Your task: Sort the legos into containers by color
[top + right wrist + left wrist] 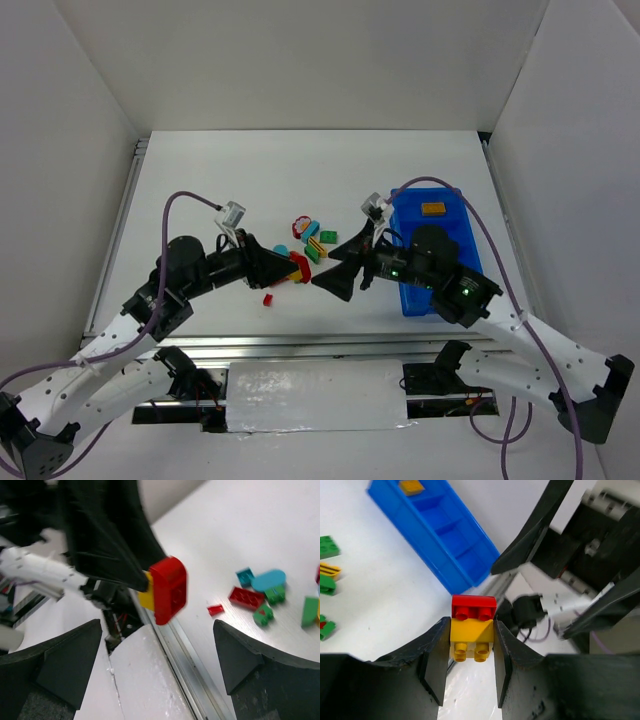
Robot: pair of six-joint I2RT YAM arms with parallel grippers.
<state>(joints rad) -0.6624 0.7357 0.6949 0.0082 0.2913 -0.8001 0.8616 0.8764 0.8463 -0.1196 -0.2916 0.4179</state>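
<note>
- My landmark: the bright blue rectangular plastic tray (pixel 400 205).
- My left gripper (pixel 470 630), left of the tray: jaws pinching a small yellow plastic brick (pixel 471 640), held aloft.
- My right gripper (pixel 157 630): jaws wide, empty.
- The red plastic brick (pixel 473 607) stuck onto the yellow one: light, rigid, slick; I'd grip its flat sides.

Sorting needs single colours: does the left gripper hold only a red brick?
No, the left gripper clamps a yellow plastic brick with a red plastic brick attached.

- Top cam: overhead at near edge, looking down on whole table (pixel 200 180).
- Left wrist: close-in, faces right toward blue tray (pixel 415 545).
- Right wrist: close-in, faces left; both wrists share red-yellow brick stack (pixel 473 628).
</note>
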